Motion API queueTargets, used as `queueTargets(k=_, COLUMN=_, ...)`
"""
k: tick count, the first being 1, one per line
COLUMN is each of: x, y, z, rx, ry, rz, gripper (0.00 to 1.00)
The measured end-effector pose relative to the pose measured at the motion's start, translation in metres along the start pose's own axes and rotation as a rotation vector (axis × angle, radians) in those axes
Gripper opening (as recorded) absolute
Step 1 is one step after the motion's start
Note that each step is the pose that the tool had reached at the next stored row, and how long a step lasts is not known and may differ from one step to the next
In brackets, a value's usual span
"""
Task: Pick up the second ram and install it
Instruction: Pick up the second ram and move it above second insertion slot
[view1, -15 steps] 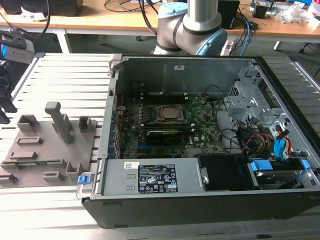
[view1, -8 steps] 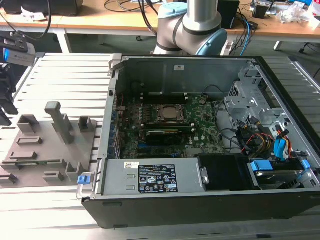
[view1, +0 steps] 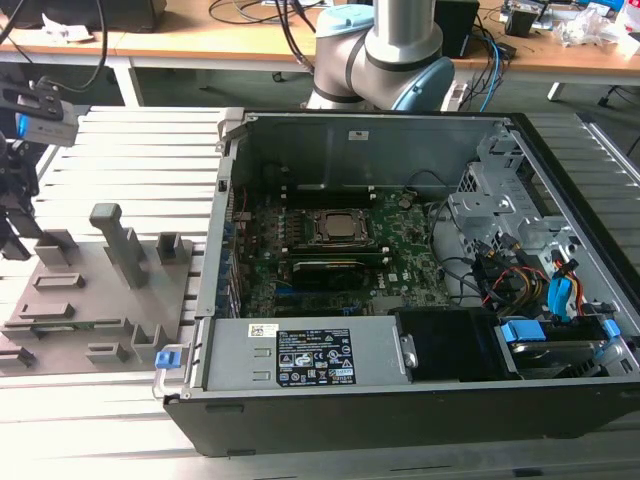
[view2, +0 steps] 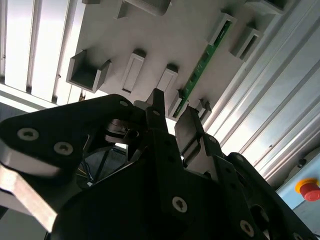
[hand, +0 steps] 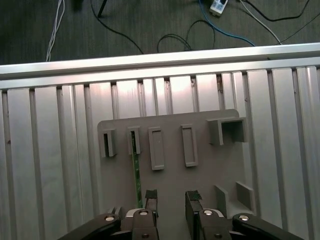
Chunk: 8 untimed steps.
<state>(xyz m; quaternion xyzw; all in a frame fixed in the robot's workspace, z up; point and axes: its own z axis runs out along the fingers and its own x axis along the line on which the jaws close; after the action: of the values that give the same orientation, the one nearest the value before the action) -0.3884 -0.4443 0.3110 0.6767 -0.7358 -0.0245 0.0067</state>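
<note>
The tool (hand: 172, 199), partly open and empty, hovers over the grey holder plate (hand: 172, 145) on the slatted desk (hand: 50, 150), where the second ram (hand: 135, 170) stands on edge in a slot, its near end hidden behind the tool.

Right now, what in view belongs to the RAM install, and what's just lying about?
Job: RAM stick in its holder slot; open hand near it; gray holder plate; motherboard in the open computer case.
Lying about: red stop button; floor cables.
</note>
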Motion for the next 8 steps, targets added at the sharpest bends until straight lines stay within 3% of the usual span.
queueTargets(k=8, x=0.0001, y=-0.0002, z=0.0047, rx=0.0000, ry=0.0000, rz=0.000, gripper=0.36)
